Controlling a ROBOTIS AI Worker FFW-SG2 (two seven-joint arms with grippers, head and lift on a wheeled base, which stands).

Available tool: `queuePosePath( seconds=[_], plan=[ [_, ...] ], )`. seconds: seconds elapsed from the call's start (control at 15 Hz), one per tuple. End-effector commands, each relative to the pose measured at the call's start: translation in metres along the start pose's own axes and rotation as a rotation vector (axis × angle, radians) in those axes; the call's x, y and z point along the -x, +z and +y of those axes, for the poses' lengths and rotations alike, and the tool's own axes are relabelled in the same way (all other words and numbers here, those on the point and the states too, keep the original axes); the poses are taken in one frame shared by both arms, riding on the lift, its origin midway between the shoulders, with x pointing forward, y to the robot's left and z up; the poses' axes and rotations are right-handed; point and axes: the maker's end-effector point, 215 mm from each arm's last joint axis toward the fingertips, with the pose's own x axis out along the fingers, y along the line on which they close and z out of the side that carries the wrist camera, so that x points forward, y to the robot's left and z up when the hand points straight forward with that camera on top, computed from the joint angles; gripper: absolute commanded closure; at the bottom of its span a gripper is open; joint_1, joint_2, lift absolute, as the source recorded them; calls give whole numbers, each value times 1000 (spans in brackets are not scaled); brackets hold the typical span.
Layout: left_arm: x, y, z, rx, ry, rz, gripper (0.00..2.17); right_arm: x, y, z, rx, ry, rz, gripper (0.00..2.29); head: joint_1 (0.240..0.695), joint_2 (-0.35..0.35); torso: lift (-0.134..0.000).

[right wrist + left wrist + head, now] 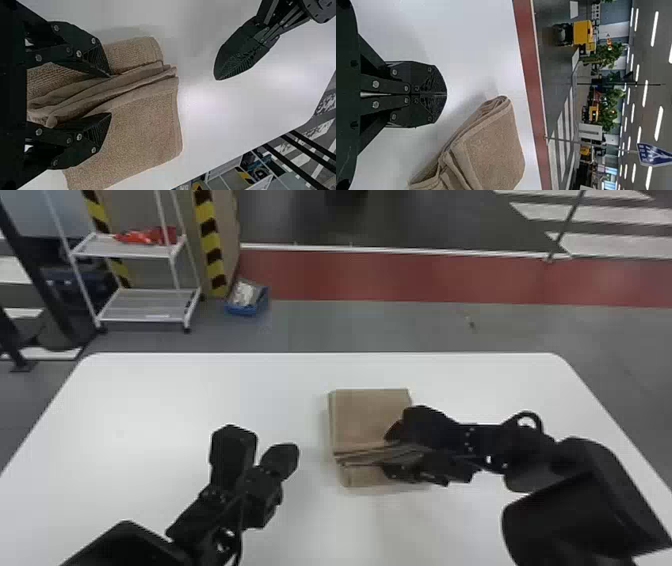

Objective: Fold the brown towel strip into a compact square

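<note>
Head view, nearest: left gripper (pixel 282 460) over the white worktop (pixel 150 405), left of the brown towel (pixel 370 415), with jaws together. At the towel's right side, right gripper (pixel 392 452) with jaws apart astride bunched folds. Under and beyond, towel in a layered, roughly square stack on the worktop. Farther off, white cart (pixel 155 305) and blue bin (pixel 245 310) on the floor.
</note>
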Motion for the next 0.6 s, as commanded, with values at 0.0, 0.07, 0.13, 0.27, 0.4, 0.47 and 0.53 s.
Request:
queuePosePath(
  seconds=[0.0, 0.07, 0.13, 0.27, 0.4, 0.47, 0.53],
  plan=[
    [0, 2, 1, 0, 2, -3, 2057, -5, 2, 1, -9, 10, -2, 653, 695, -58, -124],
    [1, 2, 1, 0, 2, -5, 2057, -6, 1, 0, -28, 11, 10, 809, 695, -54, -124],
    [2, 4, 1, -1, 1, -7, 2057, -5, -1, -2, -59, 14, 16, 1139, 695, -52, -124],
    [4, 6, 0, 3, -2, -13, 2057, -3, -2, -8, -81, -6, 12, 1362, 695, -51, -124],
    [7, 10, -5, 8, -14, -20, 2057, 1, -5, -15, -101, -27, 11, 1453, 695, -57, -124],
    [10, 11, -3, 19, -17, -22, 2057, 5, -6, -22, -119, -40, -3, 1453, 695, -60, -124],
    [12, 11, -5, 25, -25, -22, 2057, 10, -5, -28, -129, -53, -17, 1453, 695, -64, -124]
  ],
)
